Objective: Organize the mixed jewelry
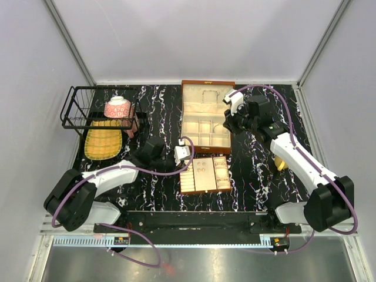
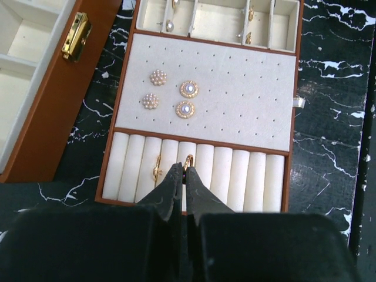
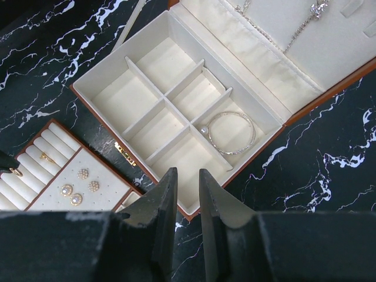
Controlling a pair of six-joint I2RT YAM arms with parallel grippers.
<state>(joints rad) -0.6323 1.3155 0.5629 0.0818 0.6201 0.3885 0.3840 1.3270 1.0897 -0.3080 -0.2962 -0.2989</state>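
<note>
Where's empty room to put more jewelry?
In the box, every compartment in view except the one with the bangle is bare. On the tray, most of the pad beside the earrings is free, as are the rolls either side of the rings. It is crowded at the rings, where the left gripper pokes in.

This is a robot lab cell, not a home. Plain pale panel walls on aluminium struts enclose a black marble-patterned table. A robot arm is bolted at each end of a black rail
</note>
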